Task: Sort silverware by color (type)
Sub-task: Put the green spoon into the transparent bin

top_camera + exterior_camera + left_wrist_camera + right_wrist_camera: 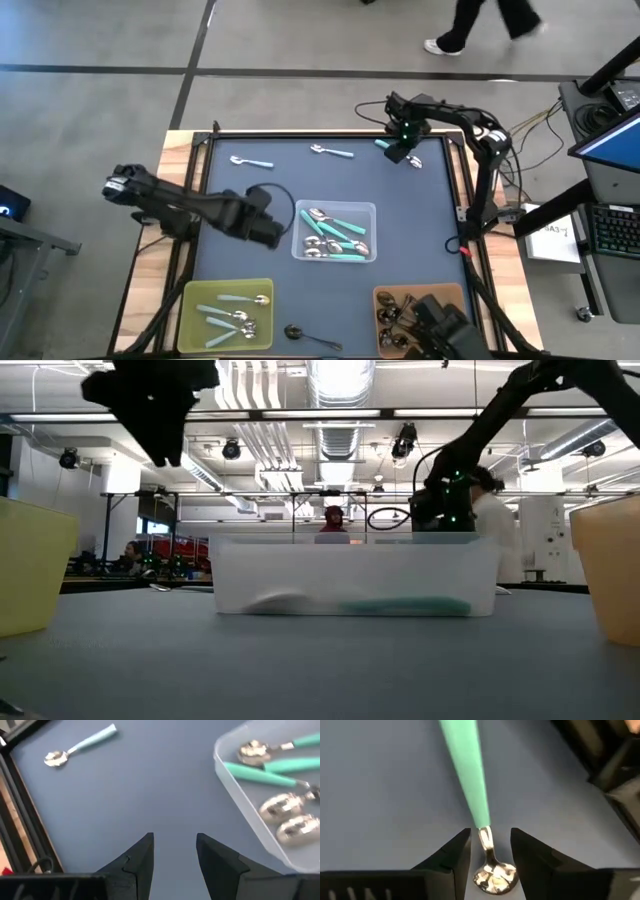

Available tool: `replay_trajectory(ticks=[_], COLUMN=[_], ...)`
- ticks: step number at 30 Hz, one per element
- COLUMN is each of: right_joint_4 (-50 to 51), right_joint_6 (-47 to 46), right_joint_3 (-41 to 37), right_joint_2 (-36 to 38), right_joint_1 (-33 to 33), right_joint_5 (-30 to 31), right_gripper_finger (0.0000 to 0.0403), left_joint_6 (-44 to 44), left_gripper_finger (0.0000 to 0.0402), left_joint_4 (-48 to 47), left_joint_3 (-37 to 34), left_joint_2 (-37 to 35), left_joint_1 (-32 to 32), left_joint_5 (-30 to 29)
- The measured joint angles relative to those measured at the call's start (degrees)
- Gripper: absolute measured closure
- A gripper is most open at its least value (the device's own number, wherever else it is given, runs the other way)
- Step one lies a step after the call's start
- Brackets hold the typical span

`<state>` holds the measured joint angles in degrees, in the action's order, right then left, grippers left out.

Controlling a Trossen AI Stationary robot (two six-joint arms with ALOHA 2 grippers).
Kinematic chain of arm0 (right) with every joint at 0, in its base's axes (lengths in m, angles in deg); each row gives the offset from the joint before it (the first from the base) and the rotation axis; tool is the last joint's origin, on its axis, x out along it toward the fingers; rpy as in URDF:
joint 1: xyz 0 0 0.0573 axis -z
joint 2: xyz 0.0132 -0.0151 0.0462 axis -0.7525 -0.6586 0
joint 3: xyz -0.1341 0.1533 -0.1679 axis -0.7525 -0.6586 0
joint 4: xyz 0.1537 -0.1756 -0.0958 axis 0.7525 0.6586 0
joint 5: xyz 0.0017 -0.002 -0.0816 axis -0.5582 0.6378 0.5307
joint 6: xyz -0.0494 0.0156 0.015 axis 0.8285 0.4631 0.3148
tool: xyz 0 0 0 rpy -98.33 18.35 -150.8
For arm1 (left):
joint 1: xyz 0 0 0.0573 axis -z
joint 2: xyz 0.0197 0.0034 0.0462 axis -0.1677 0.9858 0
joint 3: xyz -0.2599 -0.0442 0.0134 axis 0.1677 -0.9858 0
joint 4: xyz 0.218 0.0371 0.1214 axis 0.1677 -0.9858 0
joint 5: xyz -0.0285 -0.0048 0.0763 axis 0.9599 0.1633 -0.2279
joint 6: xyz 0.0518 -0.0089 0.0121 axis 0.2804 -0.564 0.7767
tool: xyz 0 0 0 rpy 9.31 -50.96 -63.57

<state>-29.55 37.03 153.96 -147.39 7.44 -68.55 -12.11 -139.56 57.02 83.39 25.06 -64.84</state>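
At the near edge of the table, two bins are standing in a row: the yellow bin [195, 290] on the left is holding pale-handled spoons, the brown bin [382, 294] on the right is holding dark metal spoons, and one dark spoon [305, 334] is lying loose on the mat between them. A little farther in, the clear bin [298, 238] is sitting at the middle and is keeping the teal-handled spoons. Just beside it, the left gripper [268, 228] is moving over bare mat with its fingers [137, 862] apart and nothing between them. Farther still, two pale-handled spoons [250, 161] [331, 152] are lying apart near the far edge. At the far right corner, the right gripper [405, 150] is standing low over a teal-handled spoon [470, 770], and its two fingers are straddling the thin metal neck just above the bowl, one on each side, not yet pressing on it as far as I can see. I judge that the step in hand is picking up this teal spoon. The next move is calling for the fingers to close squarely on the narrow neck, because the metal looks slippery, then a lift and a carry to the clear bin, where the other teal ones are lying.
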Motion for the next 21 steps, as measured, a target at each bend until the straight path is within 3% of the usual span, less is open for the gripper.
replay_trajectory(ticks=[12, 21], right_joint_4=[-10.6, -10.2], right_joint_6=[0.8, 2.3], right_joint_3=[0.1, 0.7], right_joint_2=[-1.2, -4.6], right_joint_1=[0.4, 0.5], right_joint_5=[-6.1, -7.3], right_gripper_finger=[0.0279, 0.0301], left_joint_6=[7.8, 13.1], left_gripper_finger=[0.0271, 0.0271], left_joint_4=[4.0, 11.4], left_joint_3=[0.0, 0.0], left_joint_2=[0.0, 0.0], left_joint_1=[-11.1, -15.7], left_joint_5=[-3.3, -3.8])
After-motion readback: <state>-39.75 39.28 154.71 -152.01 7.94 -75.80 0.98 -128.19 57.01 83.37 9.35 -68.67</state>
